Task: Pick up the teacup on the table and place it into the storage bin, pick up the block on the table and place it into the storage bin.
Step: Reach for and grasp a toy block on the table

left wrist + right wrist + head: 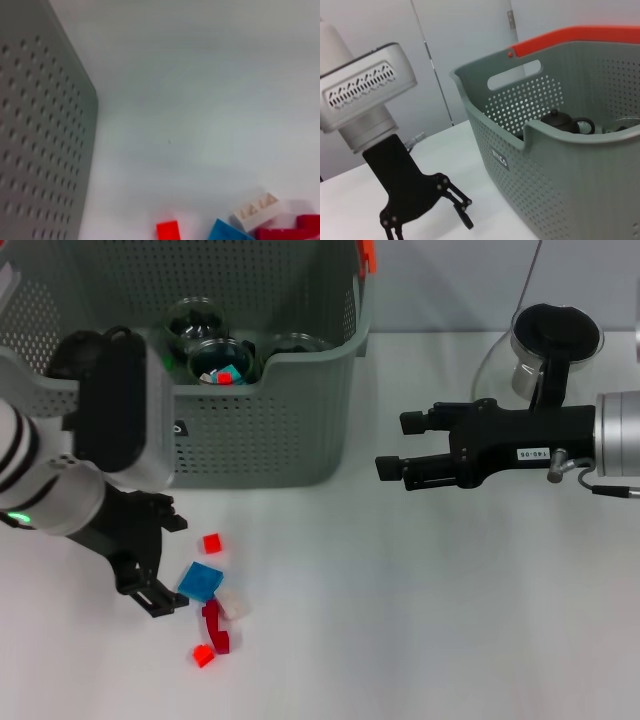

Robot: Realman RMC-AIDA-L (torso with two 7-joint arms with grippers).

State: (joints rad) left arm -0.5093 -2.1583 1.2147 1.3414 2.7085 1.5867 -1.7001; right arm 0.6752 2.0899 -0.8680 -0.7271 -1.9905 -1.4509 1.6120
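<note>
Head view: storage bin (260, 430) already holds cups plus blocks, loose blocks (212, 600) on bench beside left gripper (160, 565) fingers, spread and empty; right gripper (400, 445) likewise, idle.

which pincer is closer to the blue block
Left. The left pincer hangs right beside the blue block; the right pincer is far across the table, past the bin.

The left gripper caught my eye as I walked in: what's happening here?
The left gripper hangs open just above the table, beside a blue block in a small pile of loose blocks. The right gripper hovers open and empty beside the storage bin, which already holds glass cups and some blocks.
</note>
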